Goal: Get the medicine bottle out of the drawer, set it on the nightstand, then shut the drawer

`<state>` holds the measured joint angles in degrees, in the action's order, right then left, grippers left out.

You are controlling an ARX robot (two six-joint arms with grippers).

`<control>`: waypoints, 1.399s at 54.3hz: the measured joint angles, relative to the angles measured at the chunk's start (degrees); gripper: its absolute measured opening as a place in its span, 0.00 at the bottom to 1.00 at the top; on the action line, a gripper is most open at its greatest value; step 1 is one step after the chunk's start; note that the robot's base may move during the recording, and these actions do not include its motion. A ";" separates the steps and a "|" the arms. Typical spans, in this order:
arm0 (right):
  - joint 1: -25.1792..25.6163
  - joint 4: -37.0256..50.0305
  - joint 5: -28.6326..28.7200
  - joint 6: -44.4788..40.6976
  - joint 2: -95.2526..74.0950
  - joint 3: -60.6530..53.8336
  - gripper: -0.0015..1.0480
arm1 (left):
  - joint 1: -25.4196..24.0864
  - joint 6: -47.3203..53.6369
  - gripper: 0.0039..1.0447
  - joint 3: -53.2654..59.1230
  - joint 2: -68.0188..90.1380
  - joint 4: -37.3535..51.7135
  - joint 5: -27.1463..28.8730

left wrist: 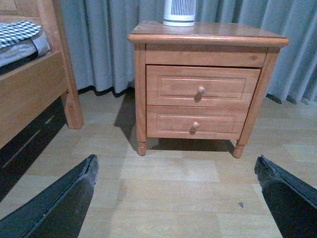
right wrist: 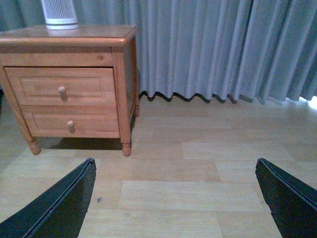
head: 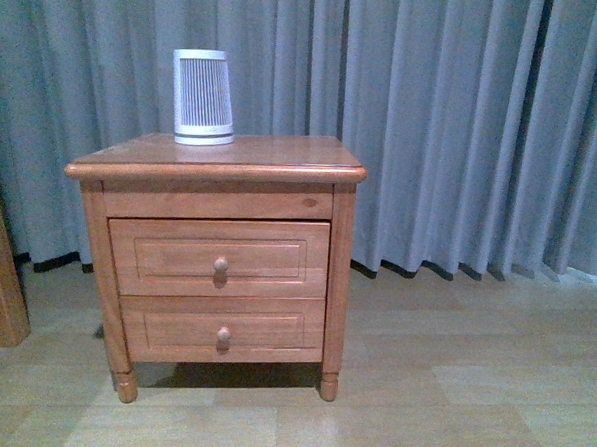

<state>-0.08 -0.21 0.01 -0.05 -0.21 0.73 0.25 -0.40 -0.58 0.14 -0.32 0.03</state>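
The nightstand (head: 216, 165) stands upright before a grey curtain (head: 464, 122), its front facing the robot. The drawer (head: 167, 257), the upper and taller one, is pushed fully in, its knob (head: 221, 266) pointing outward. Its inside is hidden, so the bottle cannot be seen. The lower drawer (head: 173, 327) is shut too. A white slatted device (head: 203, 96) stands on top. The left gripper (left wrist: 176, 166) and right gripper (right wrist: 175, 168) hang over the floor (head: 450, 392), jaws spread wide, holding nothing.
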 joint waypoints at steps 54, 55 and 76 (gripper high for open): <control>0.00 0.00 0.02 0.00 0.00 0.00 0.93 | 3.58 -1.14 0.94 -28.06 54.21 25.64 0.24; 0.00 0.00 0.00 0.00 0.00 0.00 0.93 | 4.00 -0.87 0.94 -28.83 56.83 27.23 -0.15; 0.00 0.00 0.02 0.00 0.00 0.00 0.93 | 8.61 1.16 0.94 -43.17 98.05 35.60 -1.40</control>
<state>-0.08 -0.21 0.03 -0.05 -0.21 0.73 8.86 0.75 -43.75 98.19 35.29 -1.37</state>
